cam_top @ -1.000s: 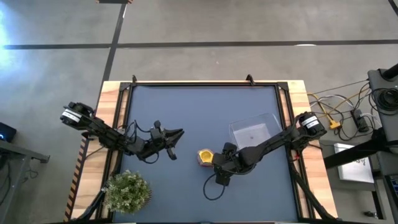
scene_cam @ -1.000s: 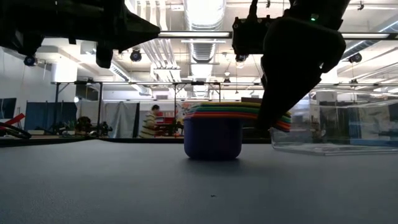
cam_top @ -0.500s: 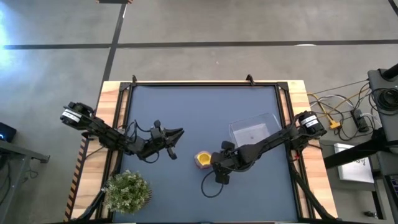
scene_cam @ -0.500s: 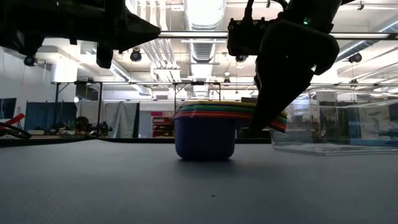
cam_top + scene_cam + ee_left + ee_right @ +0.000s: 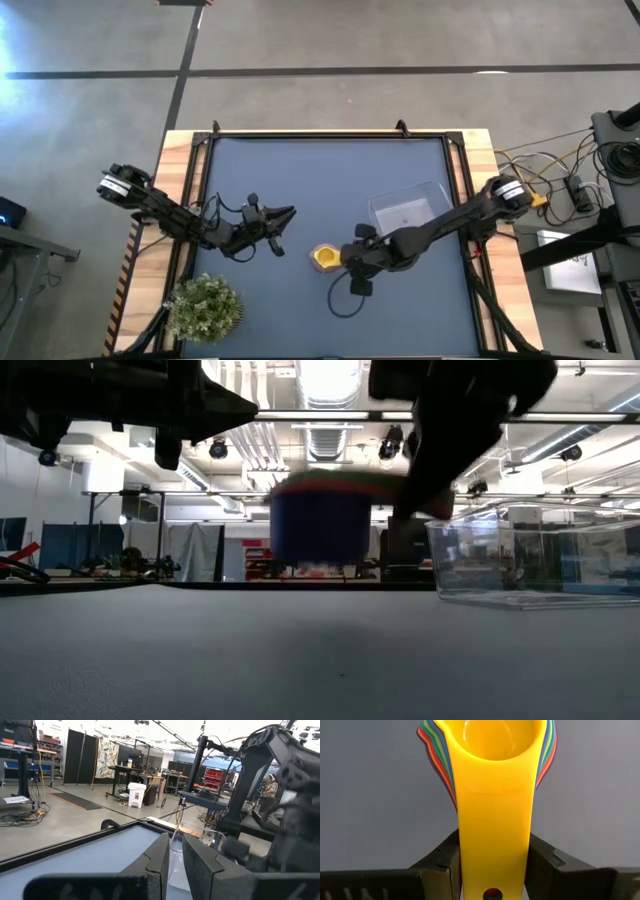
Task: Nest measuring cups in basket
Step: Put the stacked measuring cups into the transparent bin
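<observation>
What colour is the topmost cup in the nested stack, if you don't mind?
Yellow: the top measuring cup, best seen in the right wrist view.

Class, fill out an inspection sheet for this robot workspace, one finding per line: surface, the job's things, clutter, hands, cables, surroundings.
Surface: dark mat, wooden edges.
Job's things: nested measuring cups, yellow on top, off the mat in the low view; clear basket empty.
Clutter: potted plant at the near left corner.
Hands: right hand shut on the cups' stacked handles; left hand shut, holding nothing, left of centre.
Cables: loop of cable under the right arm; wires right of the table.
Surroundings: concrete floor, workshop benches, a person far off.
</observation>
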{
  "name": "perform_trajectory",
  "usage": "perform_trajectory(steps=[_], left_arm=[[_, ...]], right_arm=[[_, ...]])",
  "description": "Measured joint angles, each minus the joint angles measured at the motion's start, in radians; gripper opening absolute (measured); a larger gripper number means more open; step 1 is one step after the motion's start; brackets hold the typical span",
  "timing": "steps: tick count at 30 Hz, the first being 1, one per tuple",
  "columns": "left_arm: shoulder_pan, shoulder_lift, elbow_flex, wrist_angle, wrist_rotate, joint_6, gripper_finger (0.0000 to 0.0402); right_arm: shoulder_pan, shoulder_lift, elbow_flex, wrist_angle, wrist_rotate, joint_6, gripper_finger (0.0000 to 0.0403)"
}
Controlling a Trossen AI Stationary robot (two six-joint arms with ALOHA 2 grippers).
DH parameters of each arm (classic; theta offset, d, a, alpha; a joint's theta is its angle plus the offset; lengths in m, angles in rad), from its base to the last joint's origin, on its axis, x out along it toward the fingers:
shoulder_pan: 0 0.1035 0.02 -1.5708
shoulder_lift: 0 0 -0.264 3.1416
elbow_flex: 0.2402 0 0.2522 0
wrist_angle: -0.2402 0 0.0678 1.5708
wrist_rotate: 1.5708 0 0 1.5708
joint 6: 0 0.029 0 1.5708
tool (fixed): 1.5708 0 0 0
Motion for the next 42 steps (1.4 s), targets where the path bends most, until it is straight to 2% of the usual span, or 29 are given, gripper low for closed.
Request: perform_trajectory(steps=[9, 15, 21, 24, 27, 32, 42], left_arm=[[0.0, 0.0, 0.0, 0.002, 0.0, -0.003, 0.0036], [0.0, 0.0, 0.0, 0.002, 0.0, -0.003, 0.0036], [0.003, 0.0, 0.0, 0.002, 0.0, -0.004, 0.0036], [0.003, 0.0, 0.0, 0.002, 0.0, -0.004, 0.0036], [0.006, 0.0, 0.0, 0.002, 0.0, -0.004, 0.0036], [0.008, 0.0, 0.0, 0.002, 0.0, -0.008, 0.0036], [0.007, 0.0, 0.0, 0.001, 0.0, -0.008, 0.0036]], right_arm=[[-0.001, -0.278, -0.115, -0.057, 0.01, -0.032, 0.0134], [-0.003, -0.492, -0.188, -0.224, 0.115, -0.021, 0.0134], [-0.025, -0.634, -0.202, -0.457, 0.149, 0.013, 0.0134], [-0.051, -0.665, -0.198, -0.619, 0.182, 0.068, 0.0134], [-0.07, -0.688, -0.199, -0.695, 0.174, 0.106, 0.0134], [-0.095, -0.688, -0.237, -0.693, 0.092, 0.114, 0.0134], [-0.173, -0.67, -0.353, -0.679, 0.01, 0.069, 0.0134]])
